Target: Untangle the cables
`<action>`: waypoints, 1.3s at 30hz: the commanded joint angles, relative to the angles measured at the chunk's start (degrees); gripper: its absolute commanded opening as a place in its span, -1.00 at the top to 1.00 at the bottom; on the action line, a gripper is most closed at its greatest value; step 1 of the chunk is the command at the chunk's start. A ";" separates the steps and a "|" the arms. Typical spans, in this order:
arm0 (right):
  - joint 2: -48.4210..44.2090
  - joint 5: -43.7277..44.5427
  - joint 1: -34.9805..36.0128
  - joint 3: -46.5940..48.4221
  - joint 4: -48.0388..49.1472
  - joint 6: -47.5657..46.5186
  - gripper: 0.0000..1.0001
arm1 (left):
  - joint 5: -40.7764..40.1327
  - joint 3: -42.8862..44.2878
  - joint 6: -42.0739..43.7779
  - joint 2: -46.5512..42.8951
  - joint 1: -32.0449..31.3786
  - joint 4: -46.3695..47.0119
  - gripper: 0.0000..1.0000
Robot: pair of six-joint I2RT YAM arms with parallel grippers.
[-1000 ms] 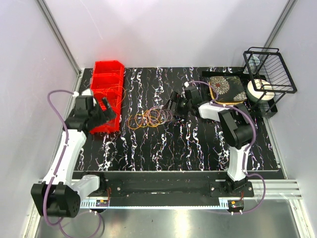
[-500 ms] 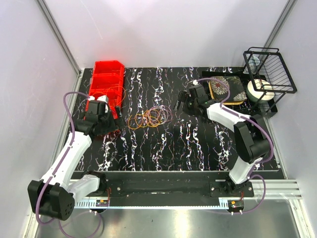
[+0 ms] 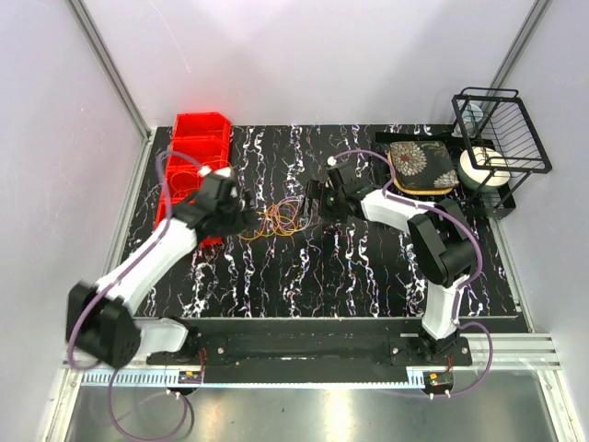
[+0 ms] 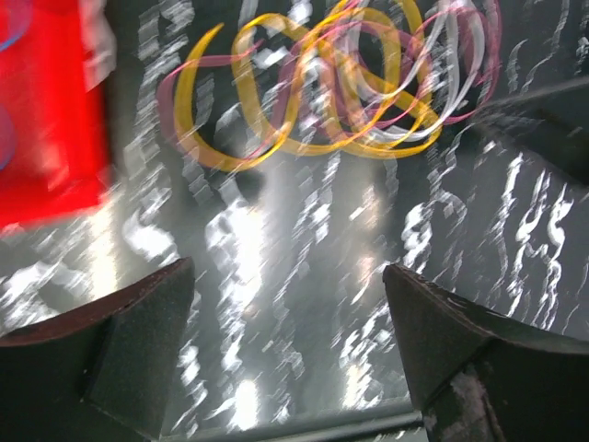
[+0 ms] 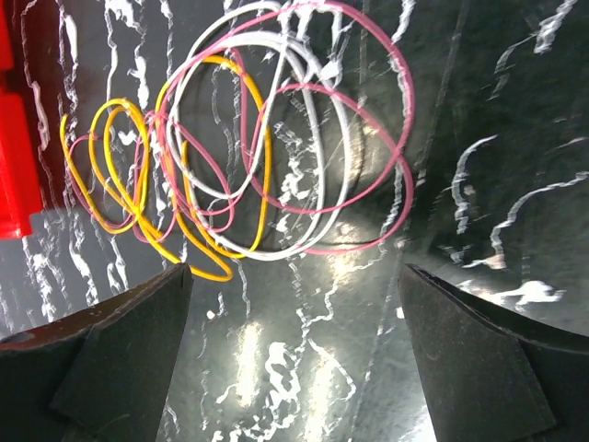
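The cables (image 3: 281, 219) lie in a loose tangle of yellow, orange, pink and white loops on the black marbled table (image 3: 350, 276). My left gripper (image 3: 241, 214) sits at the tangle's left edge, low over the table. In the left wrist view it (image 4: 287, 276) is open, with the blurred cables (image 4: 331, 92) just ahead and only bare table between its fingers. My right gripper (image 3: 313, 198) is at the tangle's right edge. In the right wrist view it (image 5: 294, 276) is open, and the cables (image 5: 267, 157) lie just beyond the fingertips, untouched.
A red bin (image 3: 198, 147) stands at the back left, close behind my left arm, with a few thin wires in it. At the back right are a floral pad (image 3: 421, 166), a white roll (image 3: 483, 168) and a black wire rack (image 3: 502, 129).
My left arm swung from the red bin rightward to the tangle's left edge. The right gripper drew back, then came in again to the tangle's right edge. The cables have not moved.
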 commanded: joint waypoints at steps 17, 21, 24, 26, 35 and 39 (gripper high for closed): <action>-5.67 3.16 -9.93 -10.20 11.85 6.33 -0.99 | -12.35 25.59 -13.12 34.20 -9.27 8.28 -0.38; -5.23 0.61 -10.72 -10.47 12.99 7.30 -0.99 | -14.54 27.96 -14.44 36.93 -9.98 6.18 -0.35; -4.62 -1.15 -11.07 -10.29 13.43 8.00 -1.00 | -16.21 28.93 -15.49 38.33 -10.59 4.59 -0.31; -4.09 -1.94 -11.25 -10.21 13.52 8.26 -0.99 | -17.44 29.46 -16.46 39.21 -11.12 2.75 -0.29; -3.56 -3.26 -12.13 -10.21 13.87 8.79 -0.99 | -19.56 31.31 -17.61 42.47 -12.09 0.19 0.10; -3.04 -3.96 -12.22 -9.94 13.87 8.97 -0.99 | -20.34 31.49 -17.96 42.82 -12.35 -0.95 0.26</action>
